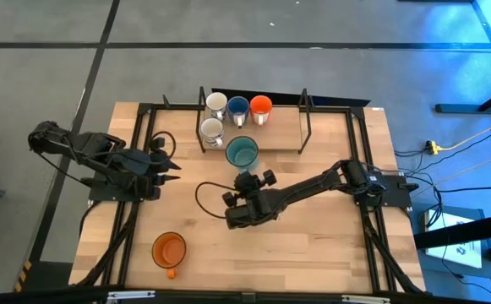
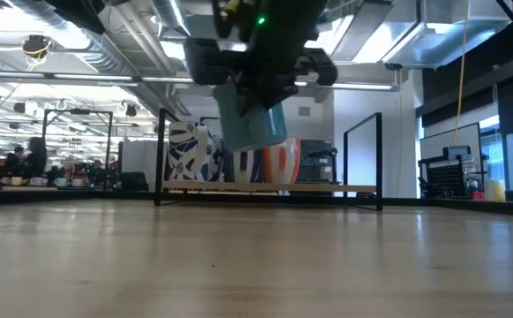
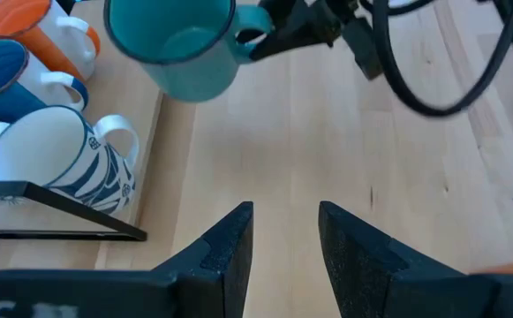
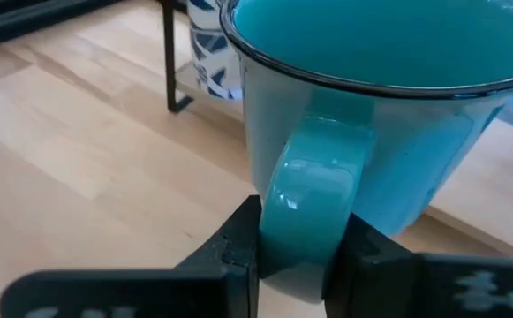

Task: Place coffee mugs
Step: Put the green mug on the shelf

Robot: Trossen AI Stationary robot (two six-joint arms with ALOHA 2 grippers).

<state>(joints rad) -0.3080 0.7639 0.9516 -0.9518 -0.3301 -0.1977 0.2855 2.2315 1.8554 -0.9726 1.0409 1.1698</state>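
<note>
The teal mug (image 1: pixel 242 153) hangs in the air just in front of the wooden rack (image 1: pixel 283 128), with my right gripper (image 1: pixel 247 176) shut on its handle. On the rack stand a white mug (image 1: pixel 217 103), a dark blue mug (image 1: pixel 238 107), an orange mug (image 1: pixel 261 106) and a white patterned mug (image 1: pixel 212 130). A second orange mug (image 1: pixel 169 249) stands upright on the table near the near edge. My left gripper (image 1: pixel 176 169) waits open at the table's left, pointing toward the teal mug (image 3: pixel 178 44). My right gripper (image 4: pixel 296 240) pinches the teal mug's handle (image 4: pixel 313 190) between its two fingers, one finger (image 4: pixel 238 252) on each side of the loop. It comes roughly level from the table's right side. The mug (image 2: pixel 252 117) is lifted clear of the table, mouth up and slightly tilted.
The rack has black metal end frames (image 1: pixel 306 118) and bare board to the right of the mugs. A black cable (image 1: pixel 207 196) loops in the air near my right arm. Bare tabletop lies between the two arms and along the near right.
</note>
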